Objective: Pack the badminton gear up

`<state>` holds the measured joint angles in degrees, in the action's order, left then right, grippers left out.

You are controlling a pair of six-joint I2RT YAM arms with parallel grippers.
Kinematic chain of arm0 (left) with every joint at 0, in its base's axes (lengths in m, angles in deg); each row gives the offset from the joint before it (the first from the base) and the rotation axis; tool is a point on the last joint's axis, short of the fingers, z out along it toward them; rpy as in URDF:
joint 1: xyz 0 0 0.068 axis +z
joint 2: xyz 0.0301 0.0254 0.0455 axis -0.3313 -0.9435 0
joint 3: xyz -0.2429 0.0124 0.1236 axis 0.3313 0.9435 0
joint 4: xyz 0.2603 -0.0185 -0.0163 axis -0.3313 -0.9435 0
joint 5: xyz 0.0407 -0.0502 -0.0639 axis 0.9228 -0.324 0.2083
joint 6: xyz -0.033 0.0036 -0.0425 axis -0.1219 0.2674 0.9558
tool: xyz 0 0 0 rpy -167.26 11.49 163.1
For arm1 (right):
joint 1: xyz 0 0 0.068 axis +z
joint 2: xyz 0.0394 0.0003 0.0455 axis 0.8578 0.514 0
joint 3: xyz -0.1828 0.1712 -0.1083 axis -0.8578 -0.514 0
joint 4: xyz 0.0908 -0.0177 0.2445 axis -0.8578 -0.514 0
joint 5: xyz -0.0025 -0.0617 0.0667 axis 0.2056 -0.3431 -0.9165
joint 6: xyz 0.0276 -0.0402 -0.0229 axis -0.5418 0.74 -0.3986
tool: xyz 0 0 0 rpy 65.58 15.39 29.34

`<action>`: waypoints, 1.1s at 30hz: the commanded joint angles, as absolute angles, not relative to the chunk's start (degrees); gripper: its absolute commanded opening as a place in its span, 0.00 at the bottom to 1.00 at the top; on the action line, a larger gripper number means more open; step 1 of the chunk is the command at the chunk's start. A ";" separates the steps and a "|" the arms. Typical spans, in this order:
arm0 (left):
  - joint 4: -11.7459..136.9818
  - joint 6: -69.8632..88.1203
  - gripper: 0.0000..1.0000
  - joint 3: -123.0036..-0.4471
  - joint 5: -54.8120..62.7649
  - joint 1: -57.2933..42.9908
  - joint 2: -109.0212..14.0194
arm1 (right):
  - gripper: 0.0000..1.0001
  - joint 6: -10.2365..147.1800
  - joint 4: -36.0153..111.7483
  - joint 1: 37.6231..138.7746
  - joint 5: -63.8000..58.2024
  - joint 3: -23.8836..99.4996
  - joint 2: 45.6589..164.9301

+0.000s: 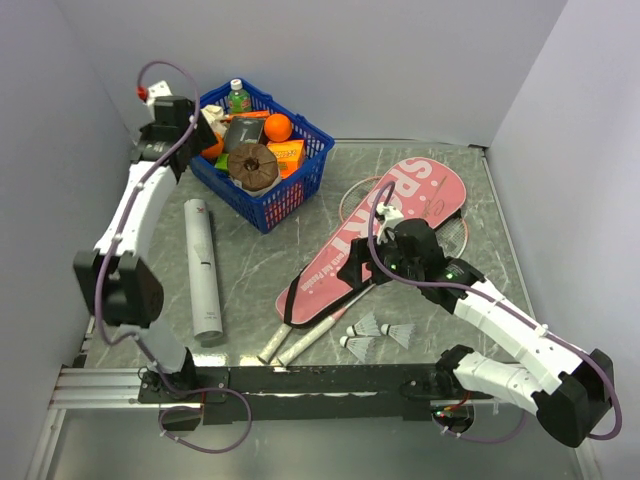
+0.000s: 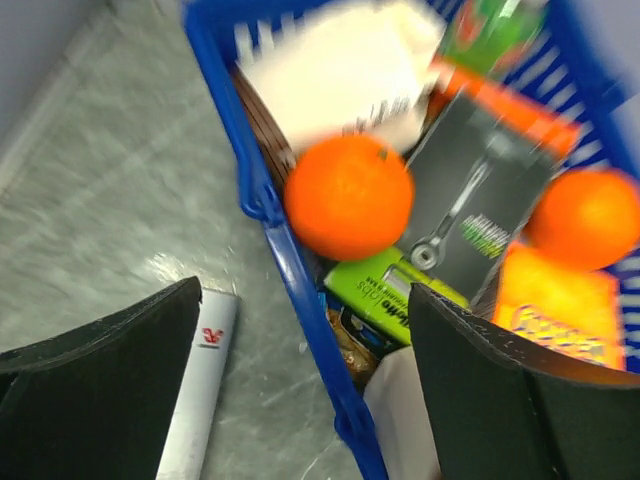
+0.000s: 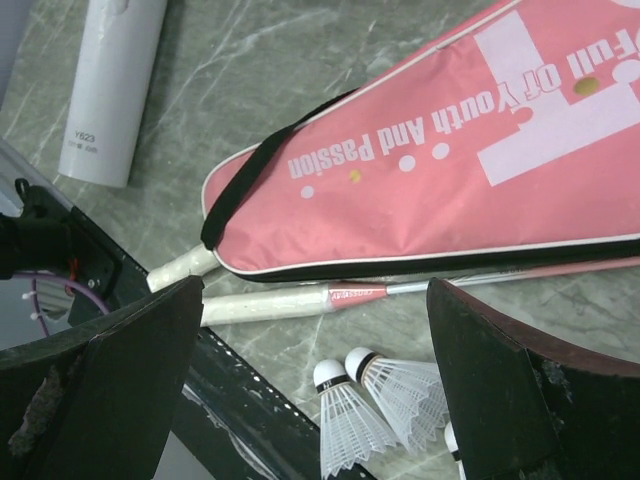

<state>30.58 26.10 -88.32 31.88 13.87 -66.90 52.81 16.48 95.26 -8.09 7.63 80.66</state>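
Note:
The long pink racket bag [image 1: 395,225] [image 3: 450,170] lettered "SPORT" lies slanted at the table's middle right. Two rackets lie partly under it, their whitish handles [image 1: 300,343] [image 3: 265,305] sticking out at its near end. Three white feather shuttlecocks [image 1: 375,333] [image 3: 345,420] rest just right of the handles. The white tube [image 1: 203,270] [image 2: 195,390] lies lengthwise on the left. My right gripper [image 1: 365,262] [image 3: 315,288] hovers open above the bag's narrow end and the handles, holding nothing. My left gripper [image 1: 197,128] [image 2: 302,295] is open and empty, above the basket's left rim.
A blue plastic basket [image 1: 300,190] [image 2: 255,190] of groceries stands at the back left, with oranges [image 2: 348,195], boxes and a bottle inside. Grey walls close in the table on three sides. A black rail [image 1: 330,378] runs along the near edge.

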 commanded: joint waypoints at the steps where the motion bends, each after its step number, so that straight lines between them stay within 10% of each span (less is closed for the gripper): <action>1: 32.65 28.04 0.90 -89.57 25.60 13.99 -70.79 | 1.00 52.52 20.09 95.90 -9.66 7.88 80.81; 20: 34.67 29.89 0.75 -82.73 21.64 13.90 -76.51 | 1.00 51.12 22.64 96.51 -10.80 6.39 83.98; 28: 36.08 31.03 0.06 -77.54 21.47 13.90 -75.01 | 1.00 50.15 23.17 97.56 -10.45 5.33 83.72; 33: 34.59 33.23 0.01 -76.57 24.01 13.90 -73.35 | 1.00 49.80 23.17 98.18 -10.01 4.89 82.67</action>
